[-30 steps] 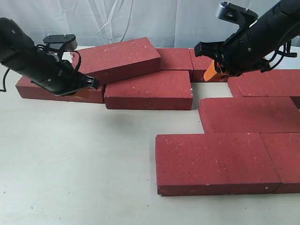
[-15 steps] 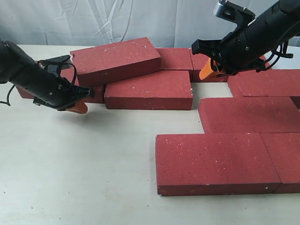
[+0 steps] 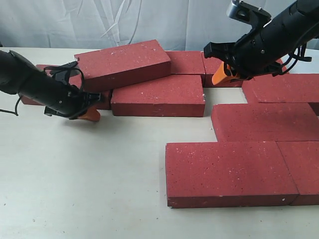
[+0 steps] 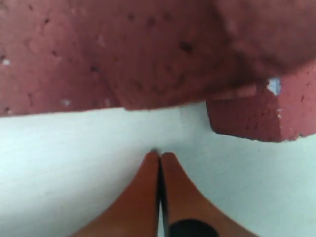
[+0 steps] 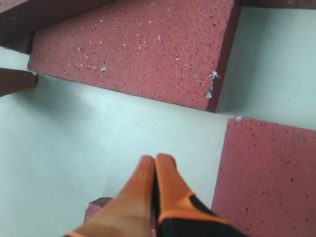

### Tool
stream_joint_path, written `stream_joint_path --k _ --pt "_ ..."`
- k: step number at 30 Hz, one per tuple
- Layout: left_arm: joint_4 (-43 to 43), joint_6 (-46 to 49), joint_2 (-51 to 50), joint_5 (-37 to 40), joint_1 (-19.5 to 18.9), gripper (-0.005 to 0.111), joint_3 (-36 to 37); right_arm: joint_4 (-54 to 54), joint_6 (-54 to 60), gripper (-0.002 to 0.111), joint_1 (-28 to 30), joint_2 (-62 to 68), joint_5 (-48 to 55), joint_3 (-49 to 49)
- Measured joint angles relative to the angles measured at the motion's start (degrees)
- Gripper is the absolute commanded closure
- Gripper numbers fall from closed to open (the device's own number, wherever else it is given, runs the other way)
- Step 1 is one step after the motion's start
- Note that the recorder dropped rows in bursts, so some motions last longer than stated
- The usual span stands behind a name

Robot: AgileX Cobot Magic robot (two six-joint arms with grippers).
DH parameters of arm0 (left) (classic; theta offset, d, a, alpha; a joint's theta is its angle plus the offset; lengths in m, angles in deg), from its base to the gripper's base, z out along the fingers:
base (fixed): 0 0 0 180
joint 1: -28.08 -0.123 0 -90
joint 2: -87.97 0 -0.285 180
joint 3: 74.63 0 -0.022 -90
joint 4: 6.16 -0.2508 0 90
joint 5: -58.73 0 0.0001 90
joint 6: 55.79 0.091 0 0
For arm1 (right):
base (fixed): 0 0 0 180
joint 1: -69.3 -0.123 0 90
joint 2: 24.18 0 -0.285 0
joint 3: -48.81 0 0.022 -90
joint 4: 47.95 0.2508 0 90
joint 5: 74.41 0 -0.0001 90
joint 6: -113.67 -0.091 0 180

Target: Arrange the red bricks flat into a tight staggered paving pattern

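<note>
Several red bricks lie on the pale table. One brick (image 3: 124,62) sits tilted, propped on a left brick (image 3: 30,97) and a middle brick (image 3: 158,95). My left gripper (image 3: 93,116) is shut and empty, low on the table just in front of the left brick, below the tilted one. In the left wrist view its fingertips (image 4: 159,156) point at the brick's underside (image 4: 98,54). My right gripper (image 3: 216,80) hangs shut and empty above the gap beside the middle brick's right end. In the right wrist view it (image 5: 156,159) points toward that brick (image 5: 138,49).
Flat bricks fill the right side: one at the back right (image 3: 284,87), one below it (image 3: 264,122), a front pair (image 3: 229,172) (image 3: 304,169). More bricks lie at the back (image 3: 185,62). A white cloth backdrop (image 3: 149,20) closes off the rear. Bare table (image 3: 84,184) spans the front left.
My left gripper has come down off the left brick to the table in front of it and slid right. The right gripper shifted slightly left. No brick moved.
</note>
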Motion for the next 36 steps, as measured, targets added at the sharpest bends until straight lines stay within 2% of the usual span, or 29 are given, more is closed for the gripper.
stream_joint_path --k 16,36 --pt "18.3 15.5 -1.1 4.4 0.0 0.107 -0.3 0.1 1.0 0.109 0.0 0.0 0.0 0.0" --pt "23.8 20.2 -1.4 6.7 0.0 0.107 -0.3 0.1 1.3 0.109 0.0 0.0 0.0 0.0"
